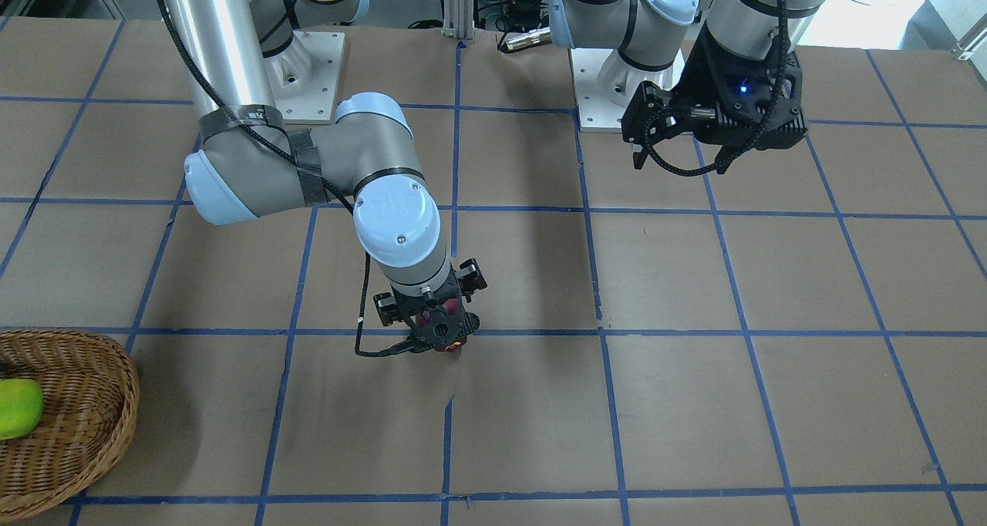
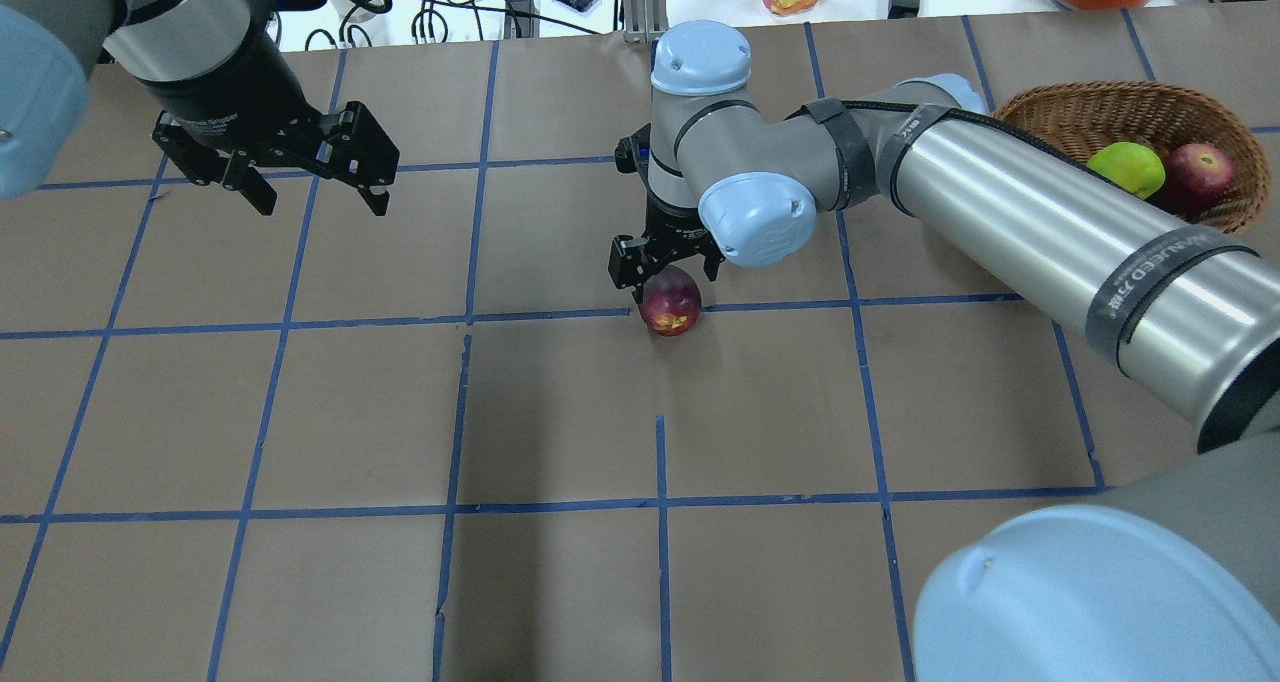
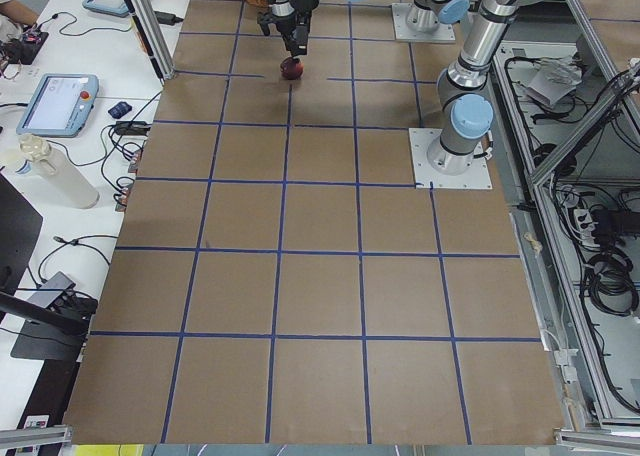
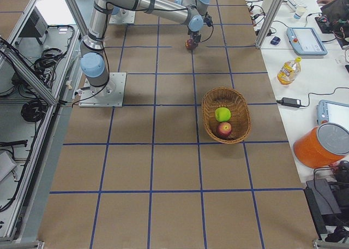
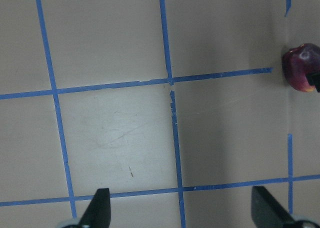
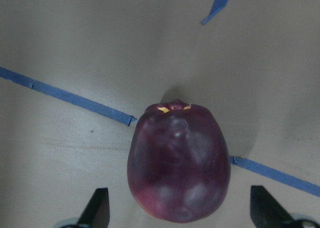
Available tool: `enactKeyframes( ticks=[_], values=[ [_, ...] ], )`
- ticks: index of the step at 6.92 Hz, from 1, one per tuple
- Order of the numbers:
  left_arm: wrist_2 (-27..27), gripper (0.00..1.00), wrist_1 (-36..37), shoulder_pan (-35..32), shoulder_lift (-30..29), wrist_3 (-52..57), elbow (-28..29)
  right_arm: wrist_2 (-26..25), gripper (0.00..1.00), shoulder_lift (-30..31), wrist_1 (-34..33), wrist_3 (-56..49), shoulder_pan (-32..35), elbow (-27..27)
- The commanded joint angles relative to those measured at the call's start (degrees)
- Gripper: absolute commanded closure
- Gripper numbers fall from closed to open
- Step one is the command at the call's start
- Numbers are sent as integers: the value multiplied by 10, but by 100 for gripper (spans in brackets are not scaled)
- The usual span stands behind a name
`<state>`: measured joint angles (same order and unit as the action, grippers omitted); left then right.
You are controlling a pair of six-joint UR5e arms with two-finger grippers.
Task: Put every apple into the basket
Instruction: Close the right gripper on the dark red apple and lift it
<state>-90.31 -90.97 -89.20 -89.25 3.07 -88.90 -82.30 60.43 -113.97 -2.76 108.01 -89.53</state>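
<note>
Little writing can be read. A black band (image 2: 1140,287) around the right arm's silver tube bears white lettering, too small to make out with certainty. A bottle (image 4: 288,70) standing on the side bench has a yellow-orange label whose words are not legible.

The basket (image 2: 1040,112) stands on the table (image 2: 560,412) toward the robot's right and well apart from both claws. It holds two apples. The green apple (image 2: 1127,168) and the red apple (image 2: 1198,167) lie touching each other inside it. From the exterior right view, the green one sits near the basket's middle and the red one beside it, closer to the rim.

The maroon apple (image 2: 671,302) is outside the basket, resting on the table near its centre. It sits across a blue tape line (image 6: 65,95). The right claw (image 2: 667,274) points straight down over this apple and is released. In the right wrist view its two fingertips (image 6: 100,210) stand on either side of the fruit, each with a gap of bare table between it and the skin.

The left claw (image 2: 320,200) hangs above the table on the robot's left side, well apart from the fruit. It is also released, its fingers spread wide with nothing between them. The left wrist view shows only taped table beneath, with the maroon apple at the picture's right edge.
</note>
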Motion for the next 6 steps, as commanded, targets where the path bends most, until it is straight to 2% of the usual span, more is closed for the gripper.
enactKeyframes(
  ticks=[1,3,4,5,6],
  values=[
    [1,0,4,2,1,-3,-4,0,0,-16,-6,-1,0,-3],
    [2,0,4,2,1,-3,-4,1,0,-32,-24,5,1,-3],
    [2,0,4,2,0,-2,-4,0,12,-43,-44,7,1,-3],
    [0,0,4,2,1,1,-4,-4,76,-39,-48,8,0,-2],
    [-1,0,4,3,1,4,-3,-17,100,-32,-40,8,0,2]
  ],
)
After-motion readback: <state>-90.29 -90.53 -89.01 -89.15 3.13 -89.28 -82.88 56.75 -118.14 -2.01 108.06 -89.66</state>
